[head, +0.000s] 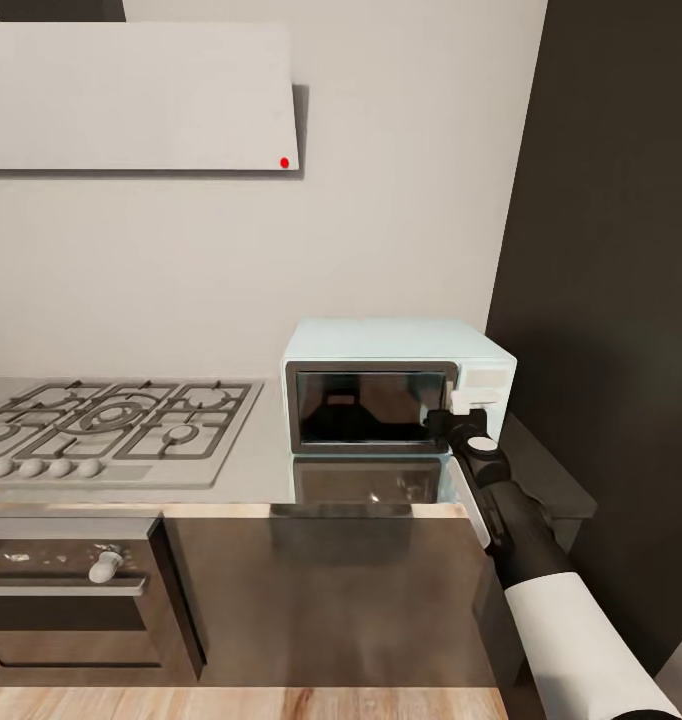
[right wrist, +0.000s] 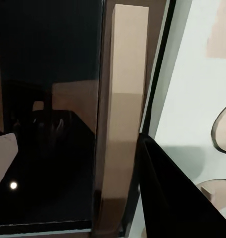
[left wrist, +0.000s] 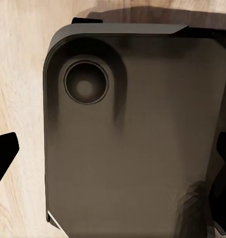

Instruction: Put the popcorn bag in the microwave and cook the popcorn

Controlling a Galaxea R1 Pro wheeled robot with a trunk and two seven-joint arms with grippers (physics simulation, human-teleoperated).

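Note:
The pale mint-blue microwave (head: 396, 345) stands on the grey steel countertop (head: 261, 470) against the wall, its dark glass door (head: 371, 405) shut. My right gripper (head: 449, 418) is up against the door's right edge, beside the white knob panel (head: 484, 385). In the right wrist view the door's vertical handle bar (right wrist: 120, 124) is very close, with one dark finger (right wrist: 167, 198) just beside it on the panel side; the other finger shows pale grey at the left edge, over the dark glass. My left gripper (left wrist: 115, 153) hangs open over the robot's base. The popcorn bag and popcorn are out of view.
A steel gas hob (head: 111, 420) lies left of the microwave, with the oven (head: 61, 600) below it and a white hood (head: 131, 95) above. A tall dark cabinet (head: 611, 250) stands right of the microwave. Wooden floor (left wrist: 18, 74) lies below.

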